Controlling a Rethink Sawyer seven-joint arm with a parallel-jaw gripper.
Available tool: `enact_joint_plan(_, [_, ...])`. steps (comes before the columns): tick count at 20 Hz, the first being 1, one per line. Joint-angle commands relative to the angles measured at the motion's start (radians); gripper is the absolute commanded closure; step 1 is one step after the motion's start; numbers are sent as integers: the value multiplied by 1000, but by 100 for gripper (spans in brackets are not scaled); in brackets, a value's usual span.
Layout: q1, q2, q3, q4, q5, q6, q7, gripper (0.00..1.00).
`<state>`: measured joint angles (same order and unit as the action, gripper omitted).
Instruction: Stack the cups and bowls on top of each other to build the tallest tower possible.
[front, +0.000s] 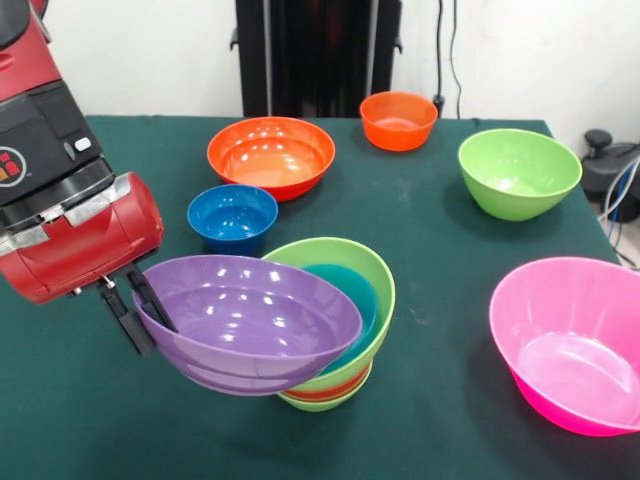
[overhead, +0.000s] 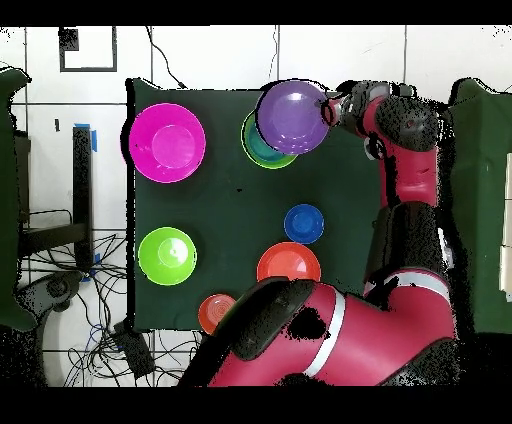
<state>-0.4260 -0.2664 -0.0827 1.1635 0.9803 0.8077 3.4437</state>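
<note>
My gripper (front: 140, 310) is shut on the left rim of a large purple bowl (front: 245, 318), one finger inside and one outside. It holds the bowl tilted over the tower (front: 335, 385), a pile with a lime green rim, an orange band and a green base, with a teal bowl (front: 355, 290) inside. The purple bowl overlaps the tower's left side; I cannot tell if it touches. In the overhead view the purple bowl (overhead: 293, 116) covers most of the tower (overhead: 255, 150), with the gripper (overhead: 330, 108) at its right rim.
On the dark green table (front: 440, 250) lie a small blue bowl (front: 232, 215), a large orange bowl (front: 271, 155), a small orange bowl (front: 398, 119), a lime green bowl (front: 518, 172) and a large pink bowl (front: 570, 340) at the right edge.
</note>
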Motion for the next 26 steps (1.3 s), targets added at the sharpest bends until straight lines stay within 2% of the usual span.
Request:
enact_joint_plan(1, [22, -38, 91, 4, 0, 29, 140, 100])
enact_joint_plan(21, [25, -105, 123, 55, 28, 59, 129, 100])
enact_joint_plan(26, [26, -104, 126, 60, 29, 41, 132, 100])
